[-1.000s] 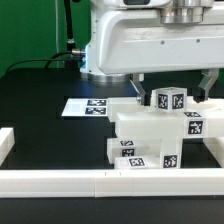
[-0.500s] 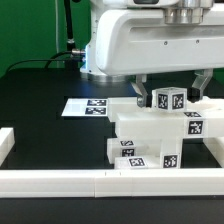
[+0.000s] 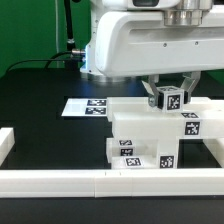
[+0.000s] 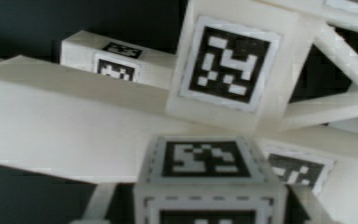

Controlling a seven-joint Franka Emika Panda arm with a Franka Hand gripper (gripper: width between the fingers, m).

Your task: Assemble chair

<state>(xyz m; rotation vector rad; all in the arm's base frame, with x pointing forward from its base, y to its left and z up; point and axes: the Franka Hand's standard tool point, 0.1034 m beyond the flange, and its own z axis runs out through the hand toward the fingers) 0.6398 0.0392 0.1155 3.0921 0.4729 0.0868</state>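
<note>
White matte plastic chair parts sit bunched on the black table at the exterior view's right, just behind the long white border rail. The gripper hangs over them, its jaws pinching a small square block atop the pile, one tag facing the camera. The marker board lies flat just beside the parts, on the exterior view's left.

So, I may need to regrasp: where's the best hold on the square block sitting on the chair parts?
Grip the square block from above, on two opposite flat sides: it is short and sits in view on top of the chair parts. The gripper is shut on it.
</note>
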